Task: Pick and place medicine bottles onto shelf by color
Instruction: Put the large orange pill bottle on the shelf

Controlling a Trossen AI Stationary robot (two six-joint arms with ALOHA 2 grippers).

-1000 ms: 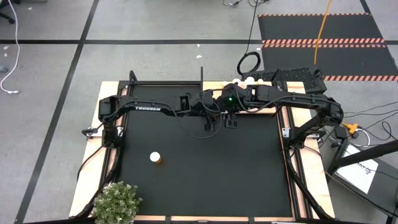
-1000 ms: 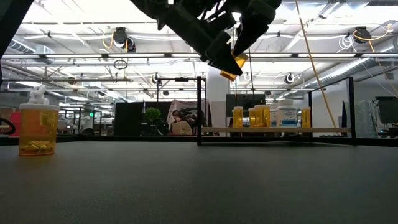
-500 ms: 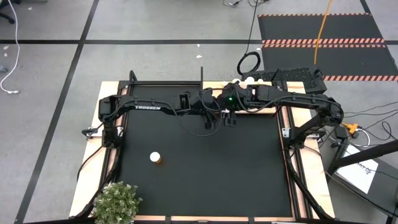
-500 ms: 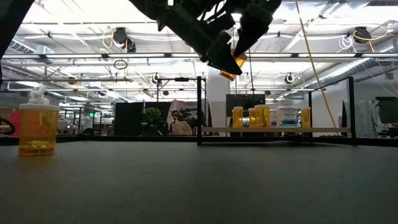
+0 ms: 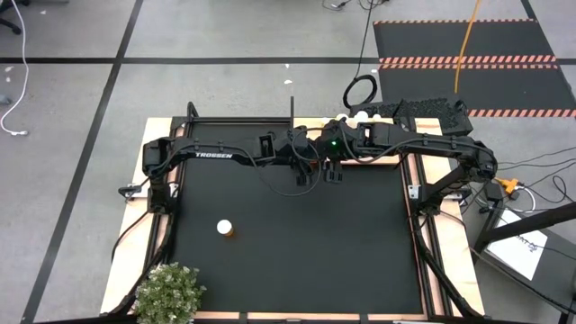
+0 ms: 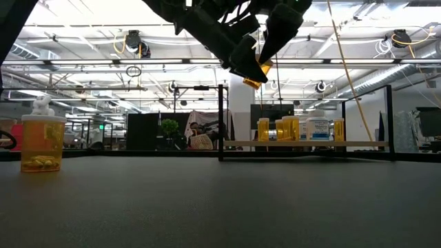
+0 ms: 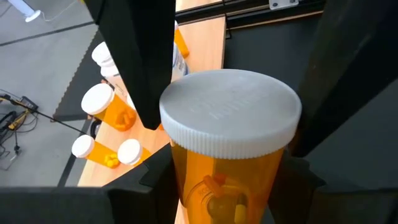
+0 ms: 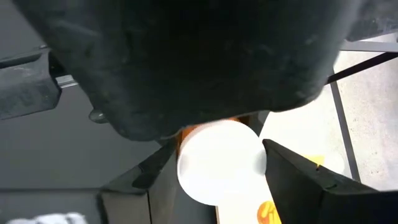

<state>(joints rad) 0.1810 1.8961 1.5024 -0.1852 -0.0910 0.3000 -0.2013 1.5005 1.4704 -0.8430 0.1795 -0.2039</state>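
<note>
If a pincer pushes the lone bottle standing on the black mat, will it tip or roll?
The bottle looks tall with little inside, so probably light and apt to tip. Being round, it would likely roll once down. Its plastic seems stiff, not fragile.

A lone white-capped orange bottle (image 5: 225, 229) stands near the tabletop's (image 5: 297, 261) front-left corner; other bottles (image 6: 300, 129) crowd the light-wood shelf (image 6: 303, 144) at the back-right.
</note>
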